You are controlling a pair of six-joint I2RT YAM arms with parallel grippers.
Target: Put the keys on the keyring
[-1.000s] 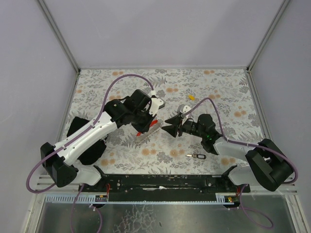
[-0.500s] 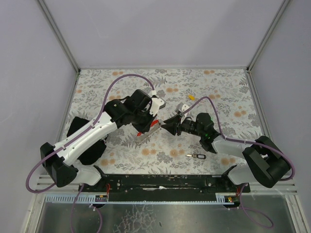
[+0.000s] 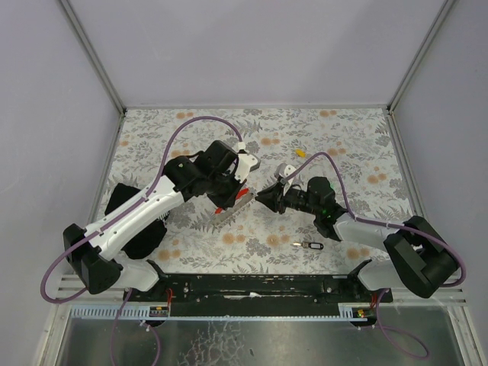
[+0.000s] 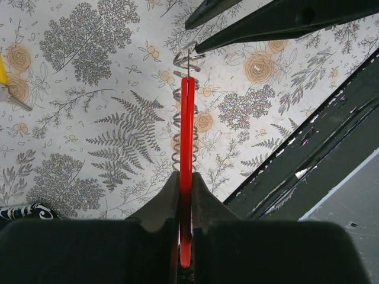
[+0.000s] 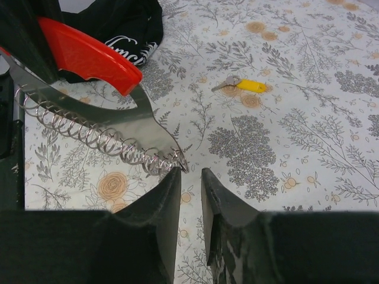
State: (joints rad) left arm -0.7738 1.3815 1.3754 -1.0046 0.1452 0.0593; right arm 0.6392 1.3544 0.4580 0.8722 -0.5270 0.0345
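I am working over a bench [image 3: 358, 145] patterned with grey ferns and tan roses; plain pale lilac walls [image 3: 252, 53] are closing it in on three sides, grey metal posts [image 3: 91, 57] running along the corners, soft even light falling

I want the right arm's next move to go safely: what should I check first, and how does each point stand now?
1. Left pincer has a firm hold on the keyring: ok, the red part is clamped between its fingers.
2. Right pincer carries a key: not ok, the narrow gap between its fingers is empty.
3. Right pincer is clear of the keyring's metal tip: cannot tell, one finger sits right at the point.
4. Loose keys are in view to fetch: ok, the yellow key and the black key lie on the table.
5. A key is already on the keyring: not ok, none shows on its visible part.
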